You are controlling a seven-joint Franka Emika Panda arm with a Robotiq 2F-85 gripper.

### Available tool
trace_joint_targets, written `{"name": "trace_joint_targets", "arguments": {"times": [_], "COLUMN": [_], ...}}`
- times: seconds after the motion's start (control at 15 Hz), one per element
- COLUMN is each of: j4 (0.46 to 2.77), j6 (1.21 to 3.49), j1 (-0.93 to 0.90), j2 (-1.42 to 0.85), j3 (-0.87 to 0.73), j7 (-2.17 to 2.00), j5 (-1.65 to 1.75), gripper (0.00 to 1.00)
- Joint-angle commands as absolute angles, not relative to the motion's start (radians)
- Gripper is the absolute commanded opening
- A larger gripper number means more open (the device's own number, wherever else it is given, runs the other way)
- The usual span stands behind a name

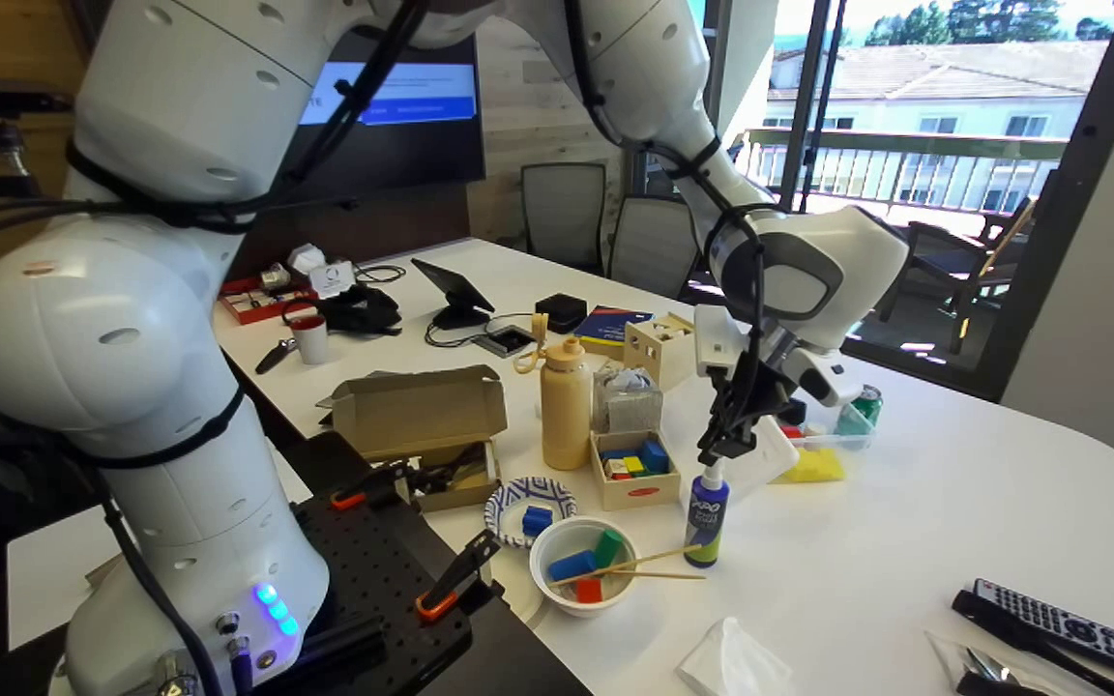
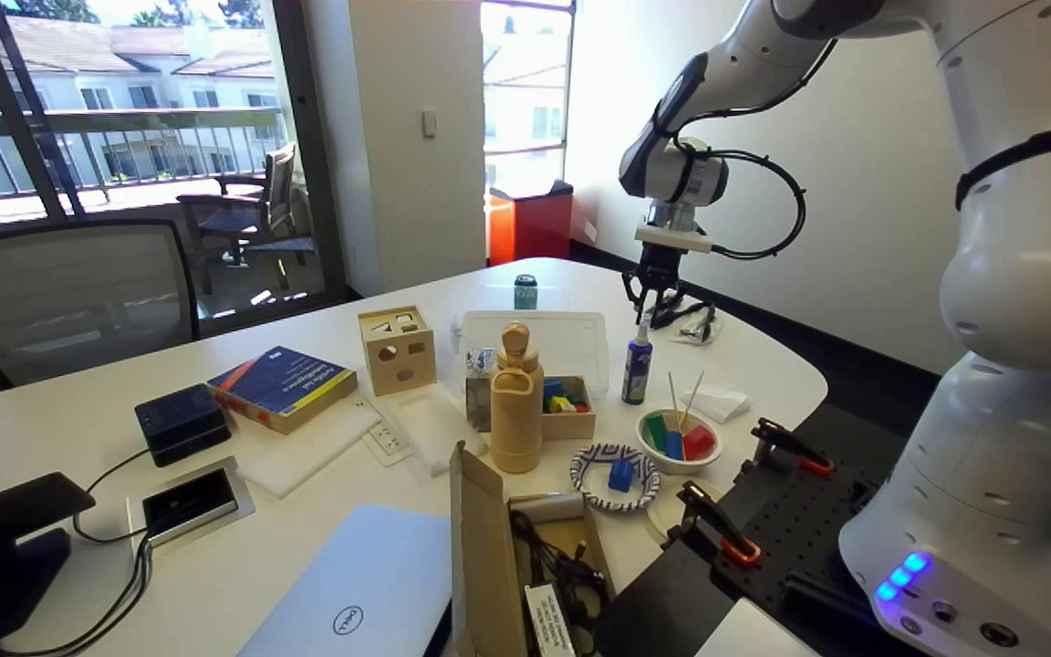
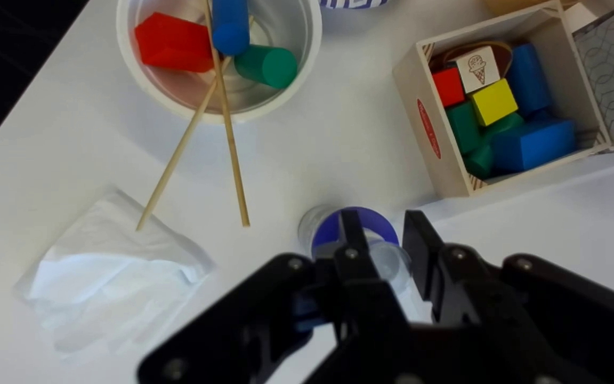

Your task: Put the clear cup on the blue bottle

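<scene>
The slim dark-blue bottle (image 1: 707, 517) stands upright on the white table, with a pale narrow top; it also shows in an exterior view (image 2: 637, 370) and below the fingers in the wrist view (image 3: 328, 230). My gripper (image 1: 726, 447) points down right over the bottle's top, as it also does in an exterior view (image 2: 647, 312). In the wrist view my two fingertips (image 3: 384, 216) stand a small gap apart. The clear cup (image 3: 387, 264) fills that gap, over the bottle's top. The fingers hide part of it, so its exact seating cannot be seen.
A white bowl (image 1: 569, 601) with blocks and two wooden sticks stands beside the bottle. A wooden box (image 3: 427, 128) of blocks and the tall tan bottle (image 1: 567, 406) are nearby. A white napkin (image 3: 110, 266) lies in front. A green-blue can (image 2: 525, 292) stands farther off.
</scene>
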State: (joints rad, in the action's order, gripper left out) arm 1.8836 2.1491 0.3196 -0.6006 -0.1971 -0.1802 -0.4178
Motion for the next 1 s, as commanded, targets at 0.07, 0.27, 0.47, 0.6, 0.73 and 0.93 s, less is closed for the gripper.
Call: {"name": "trace_joint_targets", "arguments": {"times": [0.07, 0.27, 0.47, 0.6, 0.73, 0.93], "j4": [1.849, 1.840, 1.841, 1.844, 1.846, 1.848], "j6": [2.127, 2.126, 2.133, 2.133, 2.133, 2.134], "j1": [0.345, 0.348, 0.349, 0.347, 0.343, 0.338], "j2": [-0.626, -0.637, -0.633, -0.626, -0.617, -0.601], "j3": [-0.179, -0.177, -0.177, -0.179, -0.182, -0.185], "j7": [-0.154, -0.155, -0.155, -0.158, -0.164, -0.169], "j5": [-0.429, -0.427, -0.425, -0.422, -0.416, -0.411], "gripper": [0.06, 0.06, 0.58, 0.73, 0.88, 1.00]}}
